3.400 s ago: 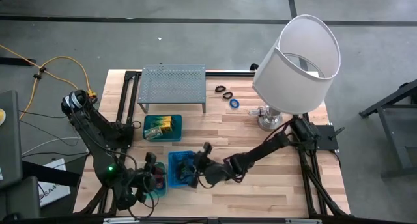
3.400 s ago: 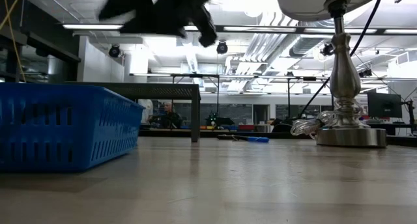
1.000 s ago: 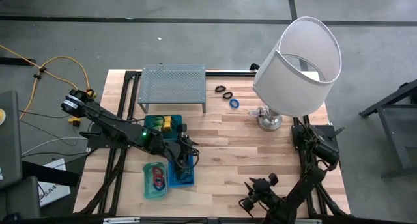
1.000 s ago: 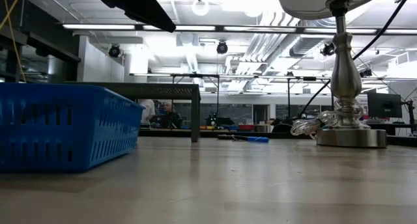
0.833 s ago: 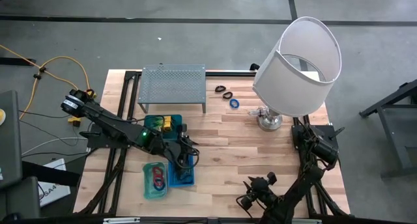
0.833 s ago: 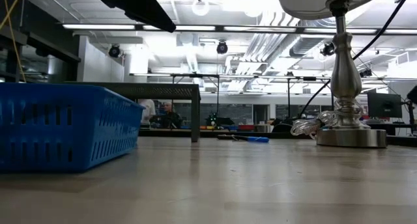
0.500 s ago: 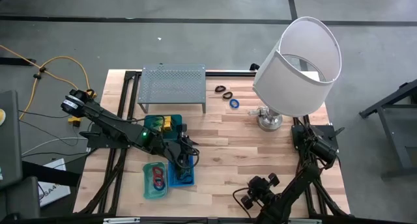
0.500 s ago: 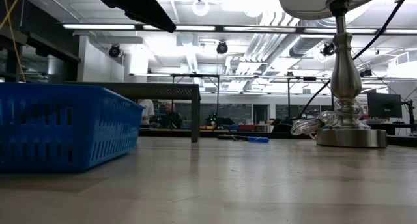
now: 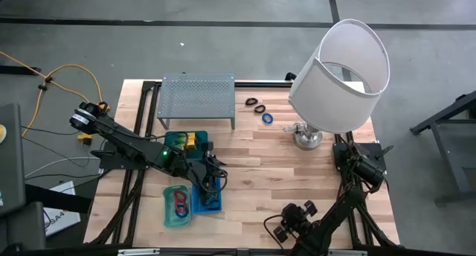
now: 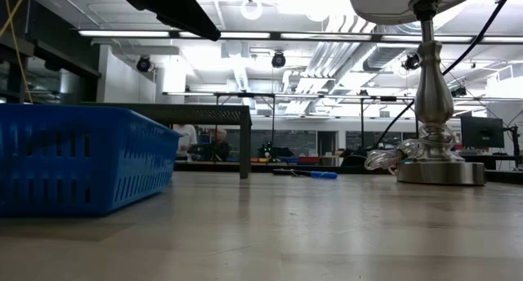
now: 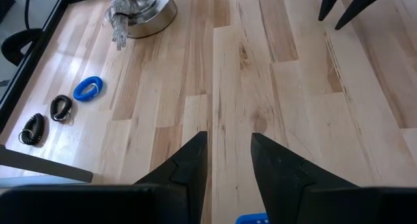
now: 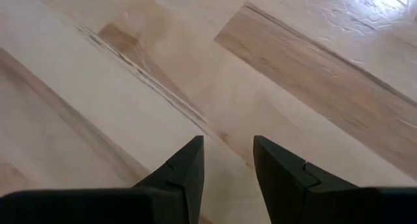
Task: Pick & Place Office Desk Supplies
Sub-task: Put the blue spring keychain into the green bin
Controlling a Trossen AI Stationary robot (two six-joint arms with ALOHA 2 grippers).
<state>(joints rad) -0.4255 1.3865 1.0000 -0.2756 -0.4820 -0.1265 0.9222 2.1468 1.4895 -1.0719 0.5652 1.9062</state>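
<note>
The wooden counter (image 9: 282, 163) carries one lamp with a large white shade (image 9: 341, 76) on a silver base (image 9: 307, 137) at the far right. One grey perforated rack (image 9: 197, 98) stands at the far left-centre.

Three trays sit left of centre:
- one teal tray (image 9: 181, 145) near the rack, holding yellow-green packets (image 9: 190, 142);
- one blue basket (image 9: 210, 199) nearer the front edge;
- one teal tray (image 9: 175, 206) touching the basket's left side, holding red rings (image 9: 178, 204).

Three loose supplies lie on the bare counter between the rack and the lamp base: one blue ring (image 9: 267, 117) and two black coiled loops (image 9: 255, 104). In the left wrist view they form a row: blue ring (image 11: 87, 89), first black loop (image 11: 60, 107), second black loop (image 11: 32, 128).

The left tool (image 9: 211, 174) hovers over the far end of the blue basket. Its fingers (image 11: 189, 160) stand apart with nothing between them.

The right tool (image 9: 285, 225) sits at the near edge of the counter, right of centre, well apart from all supplies. Its fingers (image 12: 185, 167) stand apart over bare wood, holding nothing.

In the low view, the blue basket (image 10: 82, 158) fills the left side and the lamp base (image 10: 440, 162) stands at the right.
</note>
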